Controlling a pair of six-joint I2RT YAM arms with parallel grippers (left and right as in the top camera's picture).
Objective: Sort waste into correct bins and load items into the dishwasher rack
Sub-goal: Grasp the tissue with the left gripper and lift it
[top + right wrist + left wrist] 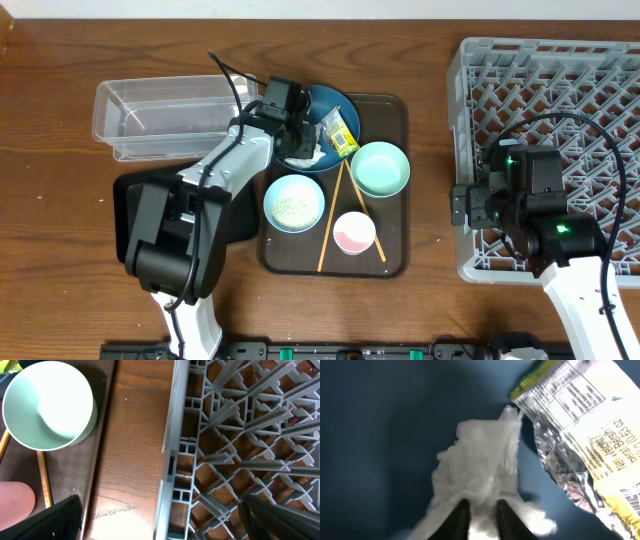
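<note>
My left gripper [482, 519] reaches into the dark blue bowl [335, 105], its jaws shut on the crumpled white tissue [480, 465]. The yellow-green wrapper [580, 435] lies beside the tissue in the same bowl. On the brown tray [395, 260] stand the mint-green bowl [380, 168], the light blue bowl [293, 203] holding rice grains, the pink cup [353, 232] and two chopsticks [330, 222]. My right gripper [165, 525] hangs wide open over the left rim of the grey dishwasher rack [225, 435], holding nothing.
The clear plastic tub [160, 118] sits at the back left. In front of it lies the black tray [135, 190], partly hidden by my left arm. A strip of bare wooden table [135, 450] separates the brown tray from the rack.
</note>
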